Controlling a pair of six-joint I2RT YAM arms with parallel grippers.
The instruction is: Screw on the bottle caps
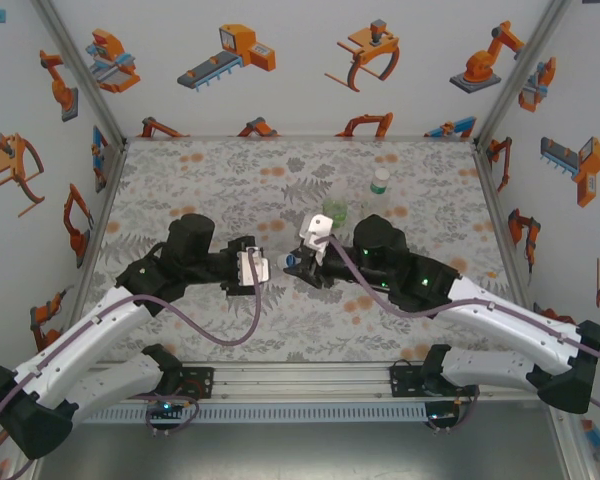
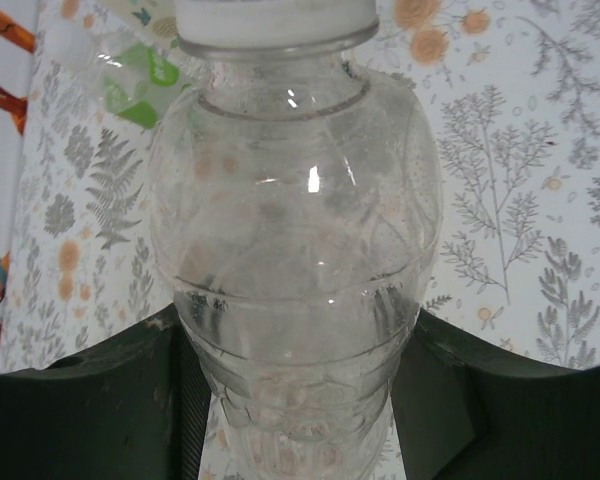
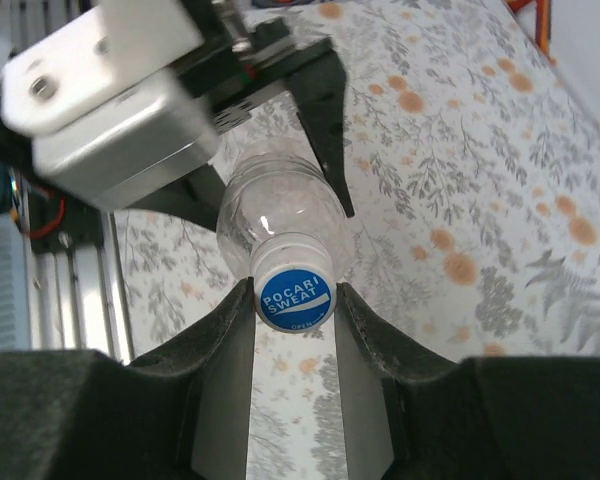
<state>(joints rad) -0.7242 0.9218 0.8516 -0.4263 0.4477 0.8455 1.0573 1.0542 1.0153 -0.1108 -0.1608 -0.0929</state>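
Mat (image 3: 500, 200); cap (image 3: 296, 298) in right end effector (image 3: 295, 293)

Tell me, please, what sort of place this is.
Probably a lab robot cell rather than a home: white walls printed with orange robot drawings, a leaf-patterned mat as the work surface, and an aluminium rail along the near edge.

Both my arms reach inward, wrists facing each other near centre. Left arm (image 1: 100, 330) stretched low from left base; left end effector (image 1: 264, 268) points right, fingers (image 2: 80, 400) clamped either side of clear bottle (image 2: 300, 250). Right arm (image 1: 500, 320) mirrors it; right end effector (image 1: 300, 263) points left, jaws pinched onto blue cap (image 3: 295, 298).
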